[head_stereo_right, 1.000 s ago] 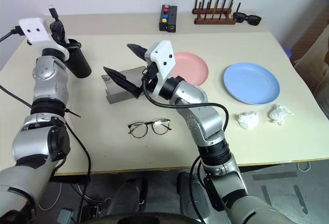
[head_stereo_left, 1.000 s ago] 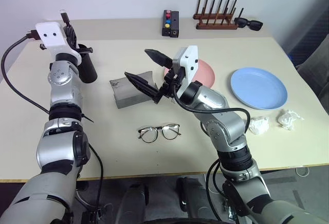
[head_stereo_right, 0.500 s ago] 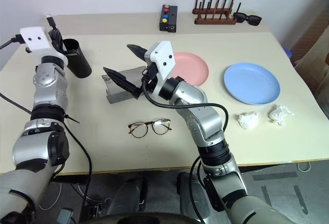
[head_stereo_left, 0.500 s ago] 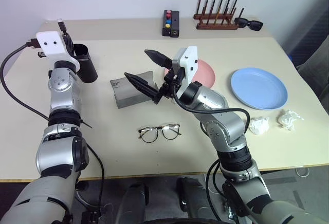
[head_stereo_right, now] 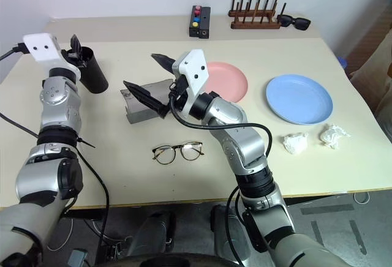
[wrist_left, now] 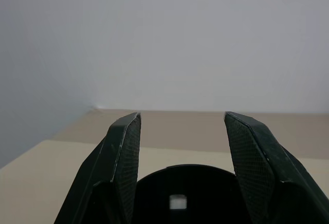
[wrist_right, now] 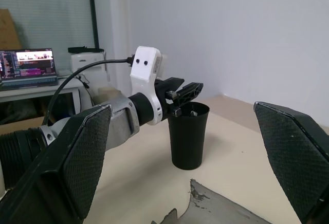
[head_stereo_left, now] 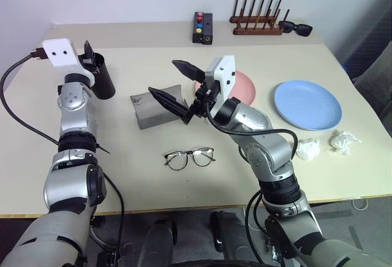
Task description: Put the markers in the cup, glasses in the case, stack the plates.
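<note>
My left pincer [wrist_left: 177,152] hangs just above the rim of the tall black tapered plastic cup [head_stereo_left: 103,77], its two black fingers spread apart with nothing between them; down inside the cup, a small pale marker end [wrist_left: 178,201] shows at the bottom.

My right pincer [head_stereo_left: 177,86] is raised over the grey rectangular fabric-covered glasses case [head_stereo_left: 152,106], fingers spread as wide as they go and holding nothing. The case lies on the beige table [head_stereo_left: 122,169], to the right of the cup and well apart from it.

The clear-lens eyeglasses with thin dark wire rims [head_stereo_left: 189,157] rest on the table on the near side of the case, apart from it and untouched.

The round salmon-pink plastic plate [head_stereo_right: 228,81] lies beside the case, on the side away from the cup, partly hidden behind my right wrist. The round light-blue plastic plate [head_stereo_left: 307,105] sits farther out that same way, not stacked on the pink one.

Two crumpled white paper balls [head_stereo_left: 308,149] lie near the blue plate's near edge.

Beyond the case, by the wall, stand a small black box with coloured buttons [head_stereo_left: 203,27], a wooden peg rack [head_stereo_left: 256,22] and chunky black sunglasses [head_stereo_left: 296,29].
</note>
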You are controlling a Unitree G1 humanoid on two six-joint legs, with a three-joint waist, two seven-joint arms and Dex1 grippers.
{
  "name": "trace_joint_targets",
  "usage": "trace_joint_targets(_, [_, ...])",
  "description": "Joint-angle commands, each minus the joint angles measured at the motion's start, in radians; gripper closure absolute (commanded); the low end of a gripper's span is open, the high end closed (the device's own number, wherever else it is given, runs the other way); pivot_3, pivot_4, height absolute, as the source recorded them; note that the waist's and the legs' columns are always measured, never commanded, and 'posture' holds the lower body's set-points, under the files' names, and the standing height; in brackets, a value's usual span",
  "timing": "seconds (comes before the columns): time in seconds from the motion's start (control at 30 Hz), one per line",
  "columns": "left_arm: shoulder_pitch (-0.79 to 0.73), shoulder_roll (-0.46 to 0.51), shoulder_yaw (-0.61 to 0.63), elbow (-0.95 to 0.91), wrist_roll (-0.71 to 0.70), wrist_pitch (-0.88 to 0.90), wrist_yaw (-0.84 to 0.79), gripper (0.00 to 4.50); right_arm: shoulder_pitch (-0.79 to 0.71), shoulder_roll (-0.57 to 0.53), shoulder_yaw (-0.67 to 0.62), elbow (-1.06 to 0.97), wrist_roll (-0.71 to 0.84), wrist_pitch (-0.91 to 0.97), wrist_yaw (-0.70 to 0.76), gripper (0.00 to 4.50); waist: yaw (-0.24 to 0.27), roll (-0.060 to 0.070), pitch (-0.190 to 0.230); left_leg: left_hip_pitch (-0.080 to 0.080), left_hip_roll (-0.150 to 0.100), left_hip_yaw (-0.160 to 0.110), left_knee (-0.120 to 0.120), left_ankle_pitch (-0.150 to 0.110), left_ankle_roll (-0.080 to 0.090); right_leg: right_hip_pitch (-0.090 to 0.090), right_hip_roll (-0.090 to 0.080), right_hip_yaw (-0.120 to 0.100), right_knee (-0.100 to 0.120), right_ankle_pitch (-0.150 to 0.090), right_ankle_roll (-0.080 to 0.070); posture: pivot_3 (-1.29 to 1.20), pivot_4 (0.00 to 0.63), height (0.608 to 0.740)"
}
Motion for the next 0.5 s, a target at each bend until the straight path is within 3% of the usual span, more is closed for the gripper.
trace_joint_targets(0.03, [-0.03,0.015,0.02,-0.107,-0.052,0.003,-0.069,1.92,-0.002,-0.01,-0.013,-0.042,0.009,-0.007,0.003,0.0,0.0,0.0,0.0,0.0,0.0,0.0,0.0,0.0,0.0,0.0,0.0,0.0,0.0,0.0,0.0,0.0,0.15,0.735])
trace_joint_targets(0.33, [0.1,0.147,-0.098,-0.531,-0.264,0.448,-0.639,1.92,0.034,-0.131,-0.059,-0.067,0.017,0.006,0.04,0.0,-0.006,0.001,0.0,0.0,0.0,0.001,-0.001,0.0,0.0,0.0,0.0,0.001,0.0,0.0,0.0,0.0,0.15,0.735])
trace_joint_targets(0.43, [0.244,0.284,-0.275,-0.749,-0.253,0.621,-0.897,1.92,0.069,-0.201,-0.041,-0.096,-0.011,0.002,0.083,0.0,-0.016,0.001,0.001,0.001,0.001,0.001,-0.002,0.0,0.0,0.0,0.001,0.001,0.0,0.0,-0.001,0.0,0.15,0.735])
trace_joint_targets(0.5, [0.297,0.353,-0.398,-0.805,-0.177,0.676,-0.982,1.92,0.094,-0.24,-0.028,-0.124,-0.013,0.008,0.11,0.0,-0.018,0.001,0.001,0.001,0.002,0.001,-0.003,0.0,0.0,0.0,0.001,0.001,0.0,-0.001,-0.001,0.0,0.15,0.735])
